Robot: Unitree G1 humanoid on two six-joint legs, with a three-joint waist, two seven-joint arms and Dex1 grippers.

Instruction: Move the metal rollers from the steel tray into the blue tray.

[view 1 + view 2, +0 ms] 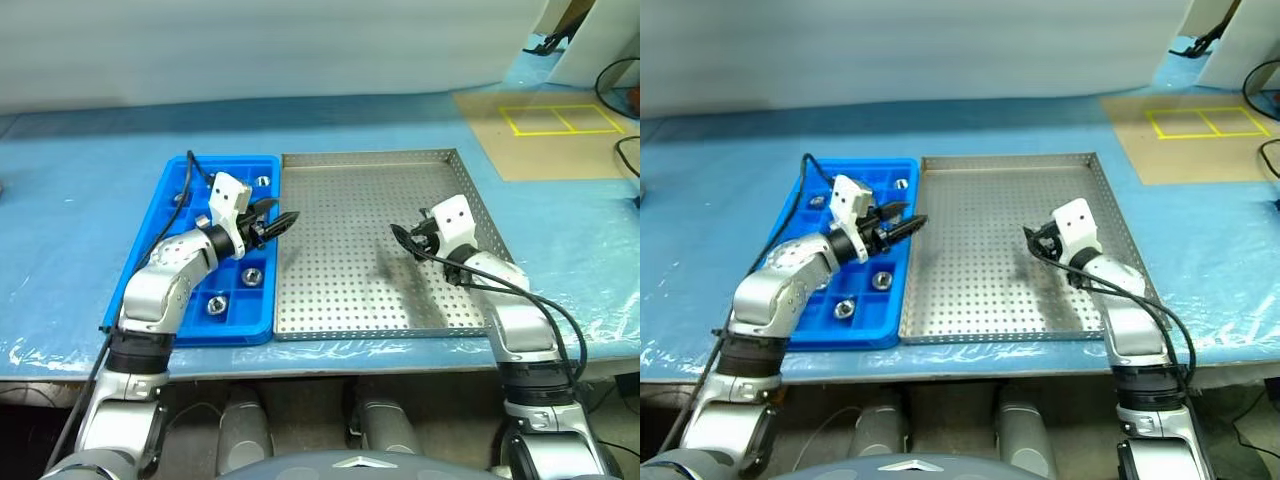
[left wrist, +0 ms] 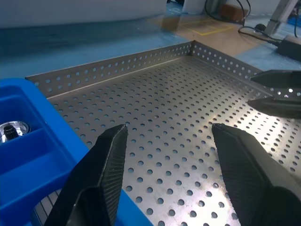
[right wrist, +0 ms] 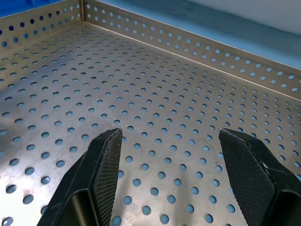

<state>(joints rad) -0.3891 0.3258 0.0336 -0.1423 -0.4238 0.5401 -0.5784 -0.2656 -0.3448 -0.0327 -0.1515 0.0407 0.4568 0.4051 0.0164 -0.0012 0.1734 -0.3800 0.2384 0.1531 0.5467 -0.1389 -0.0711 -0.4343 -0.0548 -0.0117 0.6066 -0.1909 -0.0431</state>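
On the blue-covered table (image 1: 60, 250), a large square steel tray (image 1: 440, 157) with a perforated floor and low rim lies just right of, and touching, a bright blue plastic tray (image 1: 160, 215) divided into small square compartments. Short silver-grey metal rollers (image 1: 250, 275) sit in several compartments of the blue tray, near and far; no roller can be seen on the perforated floor. Above the seam between the two trays hovers the left gripper (image 1: 283, 222), its black fingers (image 2: 101, 174) spread apart with nothing between them. Over the right part of the steel tray hangs the right gripper (image 1: 400, 236), fingers (image 3: 101, 169) likewise parted and empty above bare perforated metal.

Step in hand, as judged: transfer appears complete or nearly so, both arms standing free between moves. Next move calls for checking the steel tray's corners and the areas hidden beneath the arms for any remaining roller; if none is found, both arms may withdraw clear of the trays.
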